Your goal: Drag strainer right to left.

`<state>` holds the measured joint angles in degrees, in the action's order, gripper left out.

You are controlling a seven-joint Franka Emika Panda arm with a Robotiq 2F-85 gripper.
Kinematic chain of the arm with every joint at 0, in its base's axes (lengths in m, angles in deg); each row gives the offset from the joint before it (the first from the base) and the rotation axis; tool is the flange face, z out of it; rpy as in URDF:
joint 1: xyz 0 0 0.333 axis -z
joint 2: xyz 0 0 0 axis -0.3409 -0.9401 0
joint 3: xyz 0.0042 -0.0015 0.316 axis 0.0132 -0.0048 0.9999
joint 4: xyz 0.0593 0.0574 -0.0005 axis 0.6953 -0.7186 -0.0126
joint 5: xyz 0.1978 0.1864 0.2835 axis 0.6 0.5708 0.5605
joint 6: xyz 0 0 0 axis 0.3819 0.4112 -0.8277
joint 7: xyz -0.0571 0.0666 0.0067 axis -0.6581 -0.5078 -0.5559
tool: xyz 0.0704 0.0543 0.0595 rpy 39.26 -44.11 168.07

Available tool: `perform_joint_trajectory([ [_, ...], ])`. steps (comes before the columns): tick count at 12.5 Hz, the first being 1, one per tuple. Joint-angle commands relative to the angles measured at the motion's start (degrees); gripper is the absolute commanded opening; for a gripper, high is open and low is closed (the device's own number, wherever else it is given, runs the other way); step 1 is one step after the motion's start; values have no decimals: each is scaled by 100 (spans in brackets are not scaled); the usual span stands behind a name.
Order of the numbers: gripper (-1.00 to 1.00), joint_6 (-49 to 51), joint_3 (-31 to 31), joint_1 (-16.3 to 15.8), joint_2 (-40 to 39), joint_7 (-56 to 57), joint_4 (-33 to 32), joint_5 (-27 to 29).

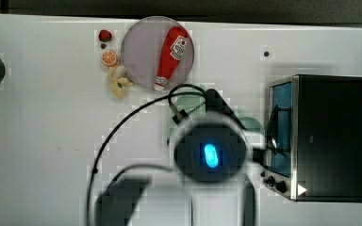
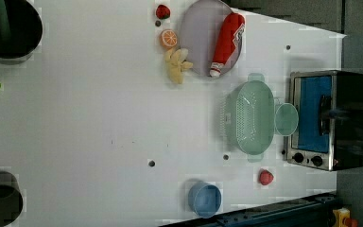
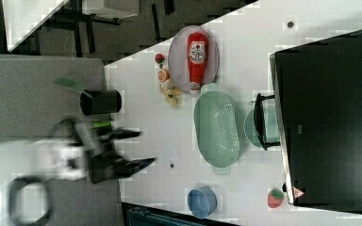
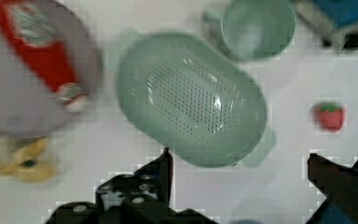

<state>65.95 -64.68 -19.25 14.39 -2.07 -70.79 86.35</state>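
The strainer (image 2: 252,117) is a pale mint-green oval basket with a grid of small holes. It lies flat on the white table between the grey plate (image 2: 199,38) and the toaster oven (image 2: 326,118). It also shows in the right view as the strainer (image 3: 217,129) and in the wrist view as the strainer (image 4: 191,98). My gripper (image 4: 240,163) is open and holds nothing; the strainer's rim lies beyond its dark fingers (image 4: 161,170). My gripper (image 3: 139,148) hangs high, apart from the basket. My arm (image 1: 210,150) covers most of the strainer (image 1: 188,104).
A small green mug (image 2: 286,119) touches the strainer on the oven side. A ketchup bottle (image 2: 227,40) lies on the plate, with toy fruit (image 2: 176,64) beside it. A strawberry (image 2: 265,177) and a blue cup (image 2: 205,199) sit near the table edge. Black cups (image 2: 9,28) stand at the left view's left.
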Motion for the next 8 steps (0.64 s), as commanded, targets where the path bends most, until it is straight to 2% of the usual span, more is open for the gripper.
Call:
perform_joint_trajectory([
  [1,100,-1137,30,-15,-644,-1451,-694,-53],
  [5,100,-2895,24,-12,-1768,-2621,-1000,-52],
  [8,100,-3492,30,-19,-2423,-3460,-1117,-53],
])
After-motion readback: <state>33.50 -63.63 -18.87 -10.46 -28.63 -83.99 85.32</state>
